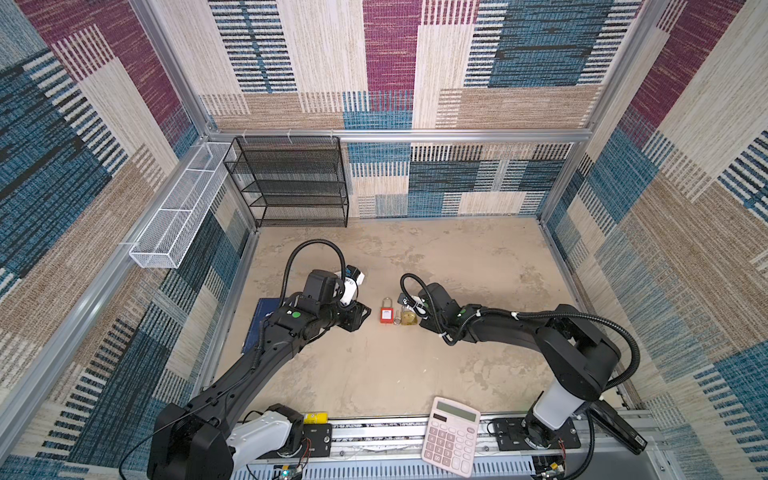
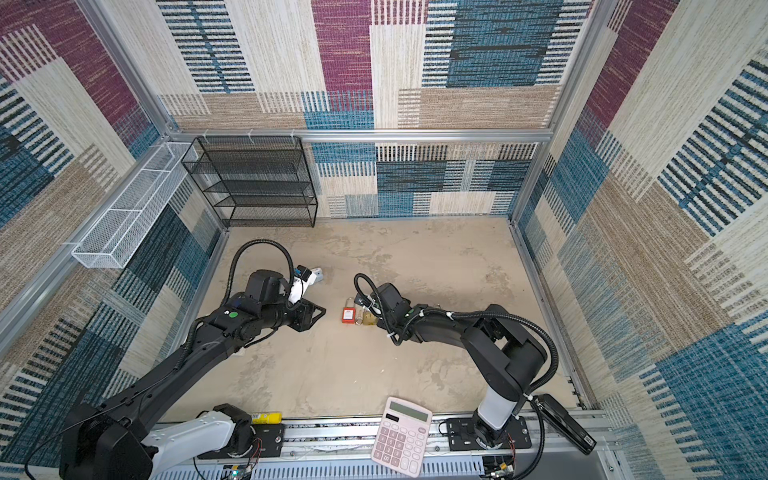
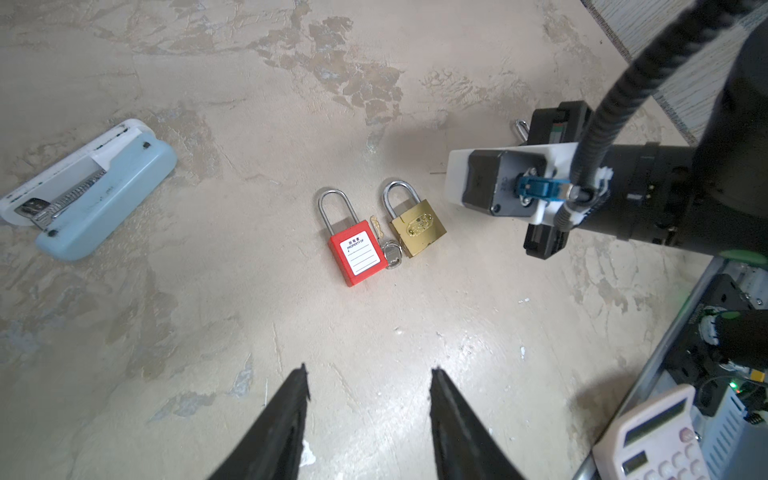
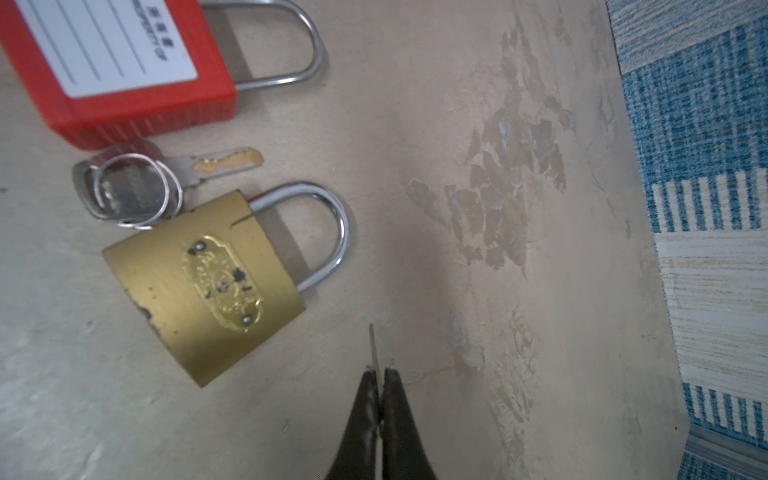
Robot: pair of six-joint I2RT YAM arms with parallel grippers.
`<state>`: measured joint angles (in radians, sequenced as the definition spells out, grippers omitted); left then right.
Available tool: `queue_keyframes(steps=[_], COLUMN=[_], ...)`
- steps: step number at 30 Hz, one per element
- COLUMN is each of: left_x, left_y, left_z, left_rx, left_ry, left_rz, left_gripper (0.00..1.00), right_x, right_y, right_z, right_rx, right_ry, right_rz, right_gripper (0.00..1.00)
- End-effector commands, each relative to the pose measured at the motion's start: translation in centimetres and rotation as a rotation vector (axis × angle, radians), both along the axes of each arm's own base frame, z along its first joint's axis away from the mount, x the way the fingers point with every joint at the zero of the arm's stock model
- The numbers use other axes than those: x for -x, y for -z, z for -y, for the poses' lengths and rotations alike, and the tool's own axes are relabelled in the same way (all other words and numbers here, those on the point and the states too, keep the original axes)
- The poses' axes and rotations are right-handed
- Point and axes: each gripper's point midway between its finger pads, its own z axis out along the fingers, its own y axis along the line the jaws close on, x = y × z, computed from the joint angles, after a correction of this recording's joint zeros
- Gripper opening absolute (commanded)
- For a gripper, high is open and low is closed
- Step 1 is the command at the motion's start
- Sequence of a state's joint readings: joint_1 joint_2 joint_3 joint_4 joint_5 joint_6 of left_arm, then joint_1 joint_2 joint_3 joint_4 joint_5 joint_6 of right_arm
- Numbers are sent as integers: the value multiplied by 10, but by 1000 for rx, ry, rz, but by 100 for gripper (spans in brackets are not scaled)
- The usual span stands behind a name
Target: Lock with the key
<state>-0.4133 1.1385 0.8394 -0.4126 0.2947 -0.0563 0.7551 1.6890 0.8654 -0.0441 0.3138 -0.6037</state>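
A brass padlock (image 4: 203,286) lies flat on the floor next to a red padlock (image 4: 120,66). Between them lies a silver key on a ring (image 4: 137,187). My right gripper (image 4: 379,372) is shut on a thin metal key (image 4: 374,345) seen edge-on. Its blade pokes out past the fingertips, just off the brass padlock's side. In both top views the locks (image 1: 408,318) (image 2: 348,315) lie between my two arms. My left gripper (image 3: 368,374) is open and empty, a short way from the red padlock (image 3: 357,253).
A pale blue and white stapler-like device (image 3: 89,191) lies on the floor near the left arm. A pink calculator (image 1: 451,434) rests on the front rail. A black mesh shelf (image 1: 291,183) and a white mesh basket (image 1: 178,212) stand at the back left. A dark blue book (image 1: 259,324) lies under the left arm.
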Motion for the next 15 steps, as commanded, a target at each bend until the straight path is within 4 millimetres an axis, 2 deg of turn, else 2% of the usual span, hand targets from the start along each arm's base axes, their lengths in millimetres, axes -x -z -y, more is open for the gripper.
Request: queue_keyframes(steps=[1,11,15], left_x=[-2,-4,-6], left_y=[-6,-9,-13], left_z=[2,3,1], left_rx=[20,42,41], left_ry=[-1,-9,-17], left_rz=[0,6,26], left_gripper=[50,50,50], right_x=[-6,-5,-1], right_y=[-6,10,14], right_z=[-10,-13,-13], right_rx=[-27,-18,-20], right_ry=[-29,-28,-30], right_rz=[30,-9,-35], right_gripper=[4,6,13])
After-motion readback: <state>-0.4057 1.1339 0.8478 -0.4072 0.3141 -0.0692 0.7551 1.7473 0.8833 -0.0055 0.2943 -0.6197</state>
